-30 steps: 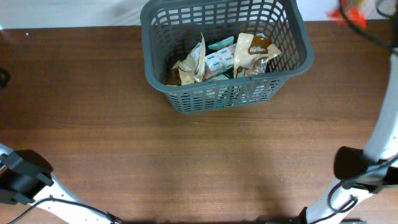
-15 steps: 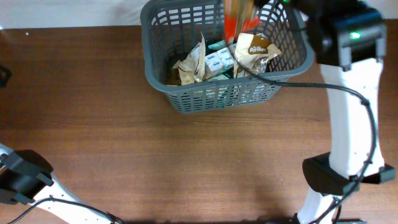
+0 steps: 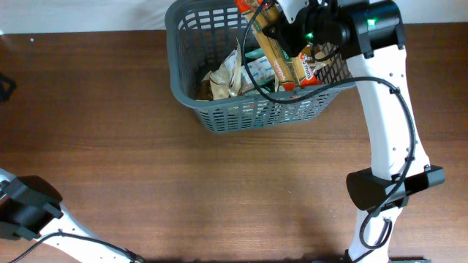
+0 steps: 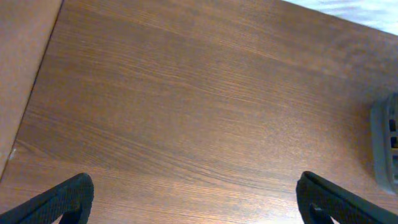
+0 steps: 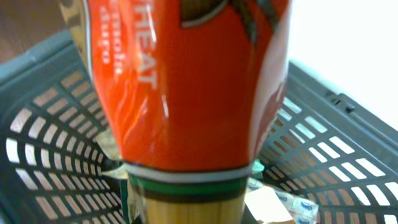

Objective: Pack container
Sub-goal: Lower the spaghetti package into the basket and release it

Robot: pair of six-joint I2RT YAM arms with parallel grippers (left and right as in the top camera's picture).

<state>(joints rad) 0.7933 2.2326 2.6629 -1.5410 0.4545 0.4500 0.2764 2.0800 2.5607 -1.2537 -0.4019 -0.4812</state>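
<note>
Overhead, basket: the large dark grey plastic lattice basket (image 3: pixel 241 117) sits at the far edge of the brown wooden table (image 3: pixel 146 168), with crinkled foil snack packets (image 3: pixel 227 73) already inside.
Overhead, right arm: I reach up and over the right rim, and my right gripper (image 3: pixel 289 33) clamps a long orange-and-tan plastic packet (image 3: pixel 280 66) slanting across the basket's right half.
Overhead, doing it well: I judge the packet's low end should clear the right wall and be laid along the basket's length on the other packets before I let go.
Overhead, left arm: my left arm (image 3: pixel 29 204) is folded at the near left corner, well apart from the basket.
Left wrist: my left gripper (image 4: pixel 196 202) is spread wide over bare wood, holding nothing; a sliver of the basket shows at the right edge.
Right wrist: the orange packet fills the view, hanging above the basket's slotted floor. My own fingers are hidden behind it.
</note>
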